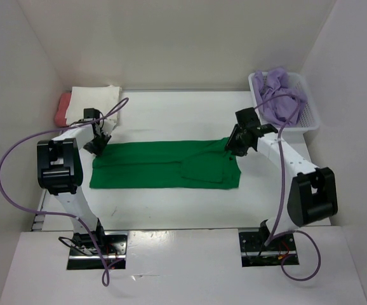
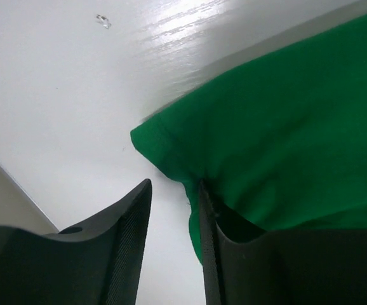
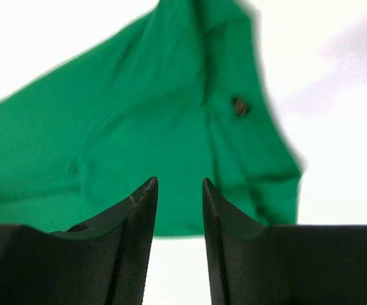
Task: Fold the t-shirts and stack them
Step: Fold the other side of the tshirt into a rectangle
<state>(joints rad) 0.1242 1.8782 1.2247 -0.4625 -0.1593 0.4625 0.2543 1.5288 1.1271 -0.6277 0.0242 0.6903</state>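
- Green shirt (image 1: 164, 165) lies flat mid-counter (image 1: 171, 114) as a long strip, looks folded lengthwise. My read: the cross fold comes next.
- Left hand (image 2: 174, 187): jaws partway apart with bare counter showing in the gap, gripping nothing. The strip's left corner sits just beside one finger.
- Right hand (image 3: 178, 184): jaws also partway apart and empty, hovering at the strip's right end with cloth just beyond the tips.
- To do it well, I'd pinch all layers at a corner, not only the top one.
- I'd lift low, carry one end over the other, square the edges, and let go only once the cloth lies flat.
- Risk: the right end is rumpled with a flap out of line. I'd smooth it first, or the crease will set crooked.
- Cream shirt (image 1: 94, 101) lies on the salmon-red shirt (image 1: 63, 109) at the far left, apparently the stack.
- Lavender shirt (image 1: 279, 95) is bunched in the basket (image 1: 312, 117) at the far right.
- No readable writing. A small dark mark (image 3: 239, 105) on the green cloth is too blurred to make out.
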